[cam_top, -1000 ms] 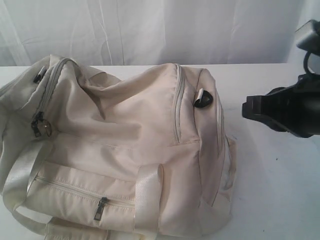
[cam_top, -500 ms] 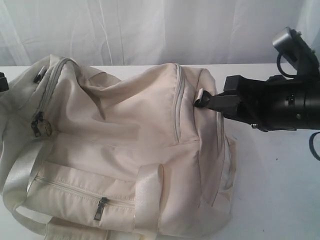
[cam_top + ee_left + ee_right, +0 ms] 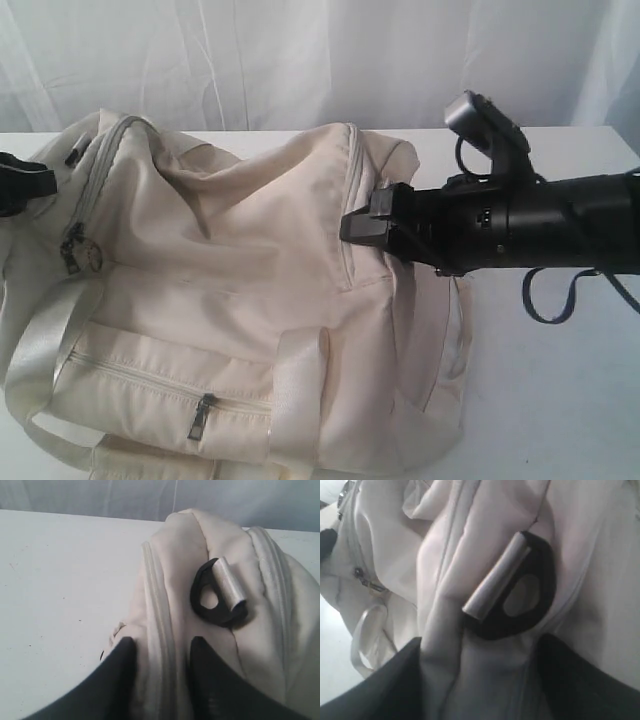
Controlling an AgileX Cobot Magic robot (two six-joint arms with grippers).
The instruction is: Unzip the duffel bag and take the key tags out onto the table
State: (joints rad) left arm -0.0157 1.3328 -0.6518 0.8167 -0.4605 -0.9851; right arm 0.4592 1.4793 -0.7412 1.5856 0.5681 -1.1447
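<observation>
My right gripper [image 3: 485, 680] stands wide open astride the black D-ring [image 3: 545, 580], I reckon to grip the cream fabric duffel bag [image 3: 240, 260] on the plain white table [image 3: 560, 400]. The left gripper [image 3: 160, 647] straddles an end fold (clamped? I cannot tell). The bag is zipped, so the key tags are presumably inside.

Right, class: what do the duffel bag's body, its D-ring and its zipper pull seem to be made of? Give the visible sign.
The duffel bag: soft fabric, matt cream; it creases and slumps. The D-ring: likely plastic, matt black, moulded-looking; could be coated metal. The zipper pull: probably metal, grey with a dull glint.
</observation>
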